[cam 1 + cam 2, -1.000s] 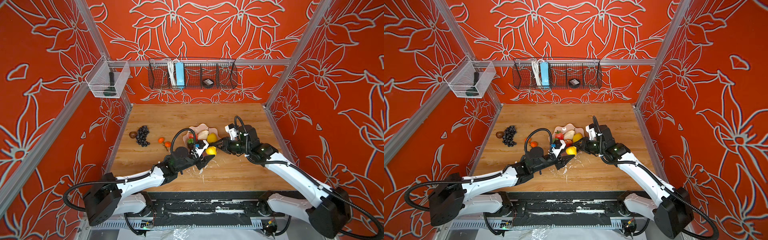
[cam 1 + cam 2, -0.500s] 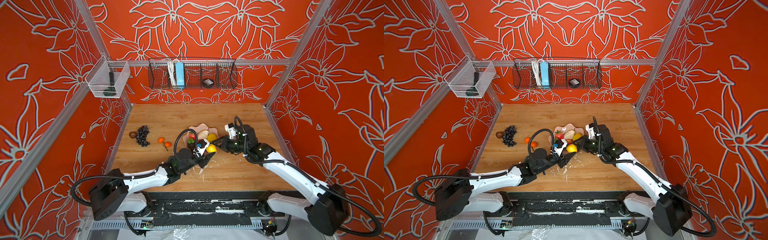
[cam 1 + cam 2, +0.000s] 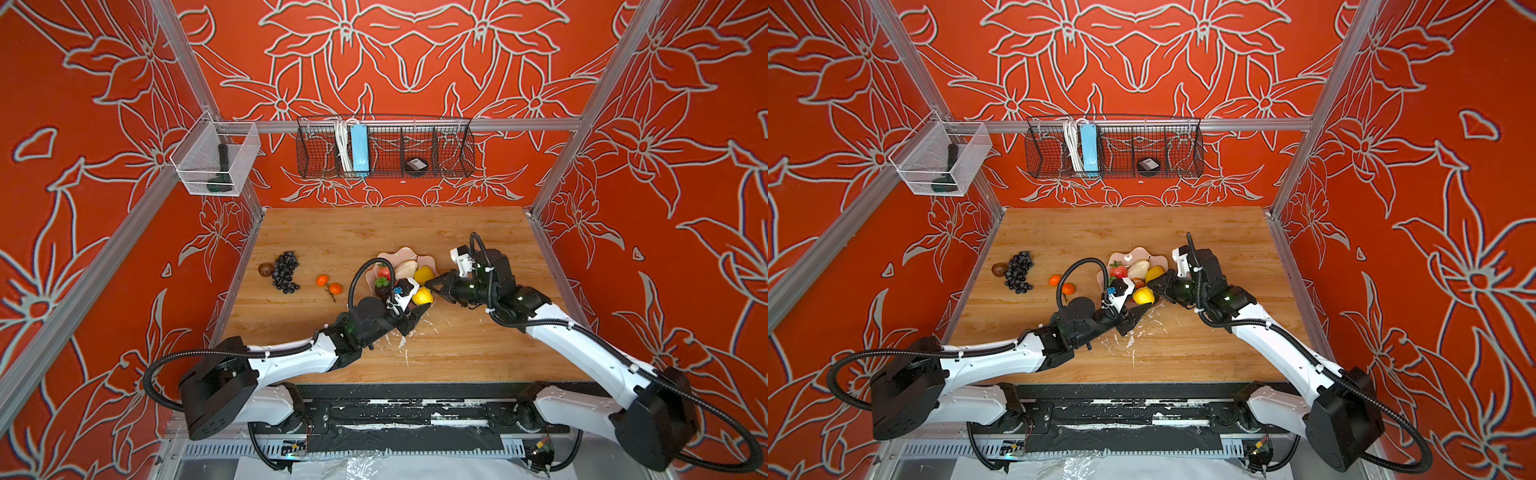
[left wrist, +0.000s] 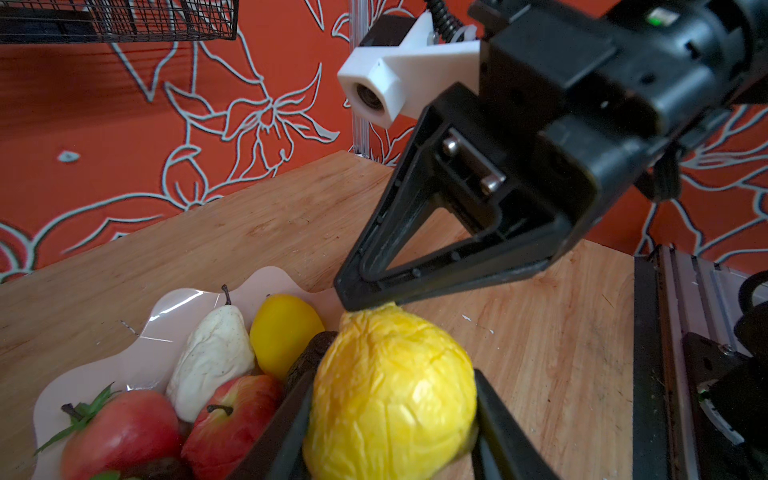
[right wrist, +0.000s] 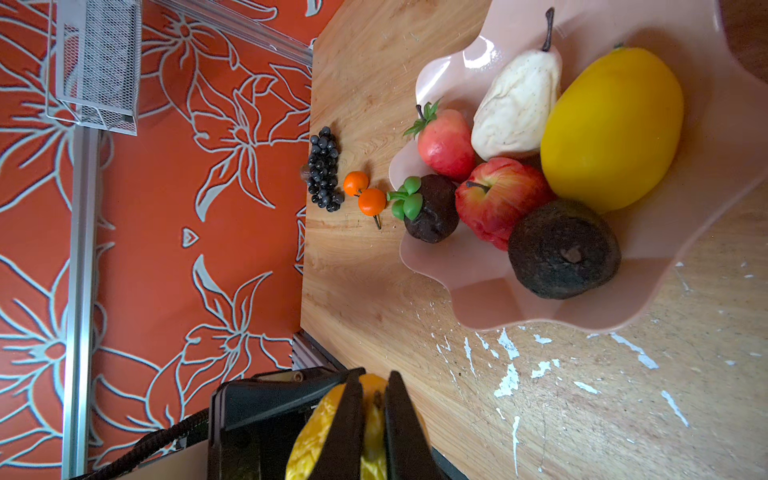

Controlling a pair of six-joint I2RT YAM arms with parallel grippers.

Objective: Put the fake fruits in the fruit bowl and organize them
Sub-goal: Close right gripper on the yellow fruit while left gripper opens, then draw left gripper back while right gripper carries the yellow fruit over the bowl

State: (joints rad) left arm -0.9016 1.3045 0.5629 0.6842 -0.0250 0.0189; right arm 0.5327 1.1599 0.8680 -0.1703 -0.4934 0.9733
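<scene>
The left claw [image 4: 395, 365] grasps a wrinkled yellow lemon [image 4: 390, 399] just beside the pink fruit bowl [image 5: 482, 299]; the right claw [image 5: 374, 395] is clenched on the lemon's pointed end.

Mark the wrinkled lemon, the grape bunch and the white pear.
wrinkled lemon [image 4: 390, 390]: left wrist view, middle of its creased yellow skin.
grape bunch [image 3: 285, 271]: in a top view, centre of the dark cluster.
white pear [image 5: 515, 104]: right wrist view, its broad belly below the stem.
</scene>
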